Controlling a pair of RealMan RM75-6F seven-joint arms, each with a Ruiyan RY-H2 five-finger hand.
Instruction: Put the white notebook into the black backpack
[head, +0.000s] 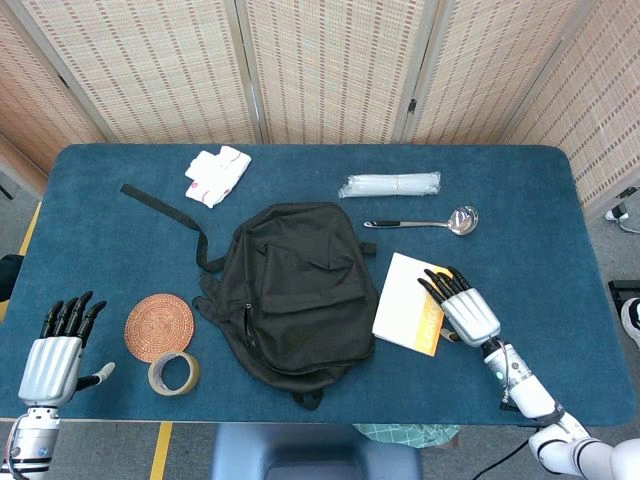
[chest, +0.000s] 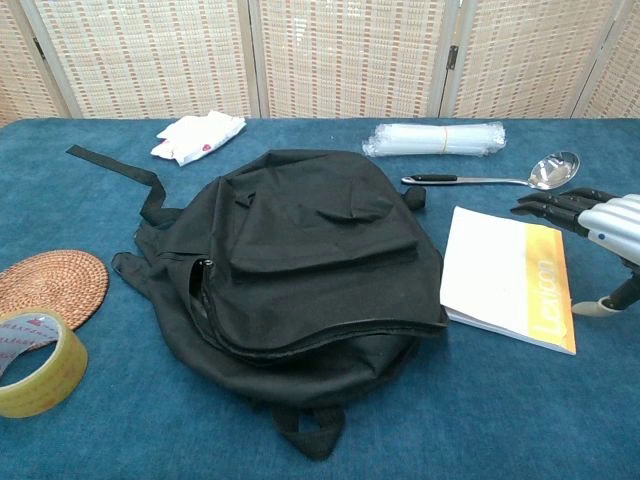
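The black backpack (head: 295, 290) lies flat mid-table, its side zipper (chest: 203, 290) partly open towards the left. The white notebook (head: 403, 298) with a yellow spine strip lies just right of it, skewed, its left corner close to the bag (chest: 310, 260). My right hand (head: 465, 310) lies at the notebook's yellow edge, fingers stretched out over the strip and thumb apart below; it holds nothing. In the chest view that hand (chest: 600, 222) shows at the right border beside the notebook (chest: 495, 275). My left hand (head: 55, 355) hovers with fingers spread at the table's near left corner.
A rattan coaster (head: 158, 326) and a tape roll (head: 173, 373) lie left of the bag. A steel ladle (head: 440, 221) and a clear packet of straws (head: 390, 184) lie behind the notebook. A white cloth bundle (head: 217, 173) lies at the back left, with a loose black strap (head: 160, 208) nearby.
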